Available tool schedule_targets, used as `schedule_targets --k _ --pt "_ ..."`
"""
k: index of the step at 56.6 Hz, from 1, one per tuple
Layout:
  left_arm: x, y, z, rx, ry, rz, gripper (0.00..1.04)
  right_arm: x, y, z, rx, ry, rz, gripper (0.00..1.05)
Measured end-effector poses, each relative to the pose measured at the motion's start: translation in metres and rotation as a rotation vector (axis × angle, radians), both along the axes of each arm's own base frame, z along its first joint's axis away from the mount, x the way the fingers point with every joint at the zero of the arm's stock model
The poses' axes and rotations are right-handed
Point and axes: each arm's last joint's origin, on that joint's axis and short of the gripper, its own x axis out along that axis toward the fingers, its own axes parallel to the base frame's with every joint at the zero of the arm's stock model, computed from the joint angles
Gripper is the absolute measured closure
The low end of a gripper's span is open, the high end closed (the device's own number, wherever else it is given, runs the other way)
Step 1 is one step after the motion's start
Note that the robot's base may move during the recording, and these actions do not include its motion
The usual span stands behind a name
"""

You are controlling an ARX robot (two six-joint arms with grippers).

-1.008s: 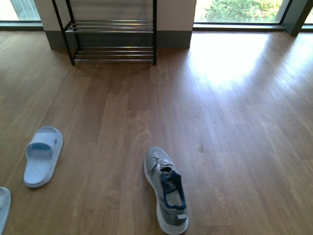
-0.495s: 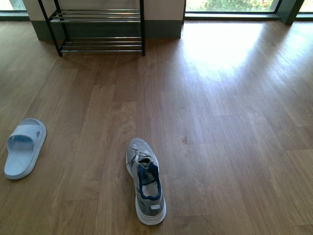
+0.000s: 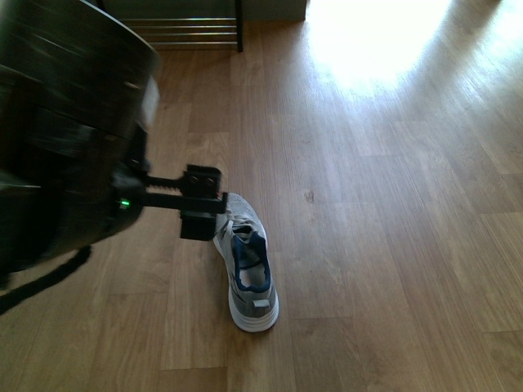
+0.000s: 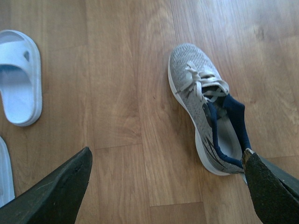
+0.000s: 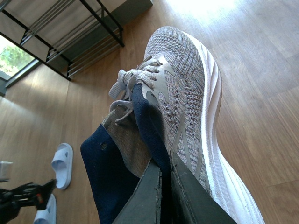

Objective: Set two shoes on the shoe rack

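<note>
One grey sneaker (image 3: 248, 273) lies on the wood floor, toe toward the shoe rack (image 3: 186, 31). My left gripper (image 3: 201, 210) hovers open just above and left of it. In the left wrist view the sneaker (image 4: 205, 107) lies near one of the wide-apart fingers (image 4: 270, 186), whose tip overlaps its heel. My right gripper (image 5: 164, 161) is shut on the navy collar of a second grey sneaker (image 5: 187, 88), held off the floor. The right wrist view has the shoe rack (image 5: 70, 32) far behind it.
Two pale blue slide sandals lie on the floor left of the sneaker, one (image 4: 18, 77) whole and one (image 4: 3, 172) cut by the frame edge. In the right wrist view both slides (image 5: 62, 163) lie beside the left arm (image 5: 23, 196). Sunlit floor spreads to the right (image 3: 384, 49).
The front view has tilted down, and the rack has slid to the frame's top. My left arm has swung into view, blurred, over the sneaker. The slide is hidden behind my left arm in the front view.
</note>
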Motion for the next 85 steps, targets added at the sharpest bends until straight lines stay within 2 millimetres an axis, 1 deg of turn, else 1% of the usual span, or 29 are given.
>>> schedule_targets --k 4,8,10,16,21,26,28,35,37,41,50,61,64,69,74,75,79,80,81,84,85 --pt "0.011 -0.010 -0.019 0.029 0.044 -0.017 0.09 0.000 0.000 0.000 0.000 0.000 0.000 1.04" --pt "0.025 -0.019 -0.044 0.072 0.096 -0.036 0.09 0.000 0.000 0.000 0.000 0.000 0.000 1.04" --pt "0.029 -0.022 -0.053 0.088 0.113 -0.045 0.09 0.000 0.000 0.000 0.000 0.000 0.000 1.04" --pt "0.041 -0.030 -0.077 0.127 0.151 -0.073 0.09 0.000 0.000 0.000 0.000 0.000 0.000 1.04" --pt "0.049 -0.036 -0.092 0.149 0.169 -0.093 0.09 0.000 0.000 0.000 0.000 0.000 0.000 1.04" --pt "0.060 -0.045 -0.115 0.147 0.204 -0.128 0.09 0.000 0.000 0.000 0.000 0.000 0.000 1.04" --pt "0.062 -0.049 -0.126 0.147 0.226 -0.146 0.09 0.000 0.000 0.000 0.000 0.000 0.000 1.04" --pt "0.063 -0.054 -0.148 0.160 0.264 -0.168 0.09 0.000 0.000 0.000 0.000 0.000 0.000 1.04" --pt "0.064 -0.056 -0.158 0.169 0.277 -0.172 0.09 0.000 0.000 0.000 0.000 0.000 0.000 1.04" --pt "0.066 -0.058 -0.165 0.168 0.279 -0.171 0.09 0.000 0.000 0.000 0.000 0.000 0.000 1.04" --pt "0.075 -0.064 -0.172 0.167 0.268 -0.168 0.09 0.000 0.000 0.000 0.000 0.000 0.000 1.04" --pt "0.077 -0.068 -0.181 0.172 0.280 -0.169 0.10 0.000 0.000 0.000 0.000 0.000 0.000 1.04" --pt "0.077 -0.069 -0.184 0.178 0.283 -0.163 0.17 0.000 0.000 0.000 0.000 0.000 0.000 1.04" --pt "0.075 -0.071 -0.187 0.185 0.287 -0.162 0.31 0.000 0.000 0.000 0.000 0.000 0.000 1.04" --pt "0.074 -0.073 -0.189 0.203 0.283 -0.154 0.42 0.000 0.000 0.000 0.000 0.000 0.000 1.04" --pt "0.073 -0.073 -0.190 0.209 0.283 -0.152 0.47 0.000 0.000 0.000 0.000 0.000 0.000 1.04" --pt "0.071 -0.074 -0.192 0.221 0.280 -0.144 0.62 0.000 0.000 0.000 0.000 0.000 0.000 1.04" --pt "0.070 -0.074 -0.193 0.227 0.280 -0.142 0.67 0.000 0.000 0.000 0.000 0.000 0.000 1.04" --pt "0.070 -0.074 -0.194 0.228 0.281 -0.142 0.69 0.000 0.000 0.000 0.000 0.000 0.000 1.04" --pt "0.067 -0.072 -0.197 0.239 0.287 -0.139 0.80 0.000 0.000 0.000 0.000 0.000 0.000 1.04" --pt "0.067 -0.071 -0.198 0.242 0.287 -0.138 0.81 0.000 0.000 0.000 0.000 0.000 0.000 1.04"
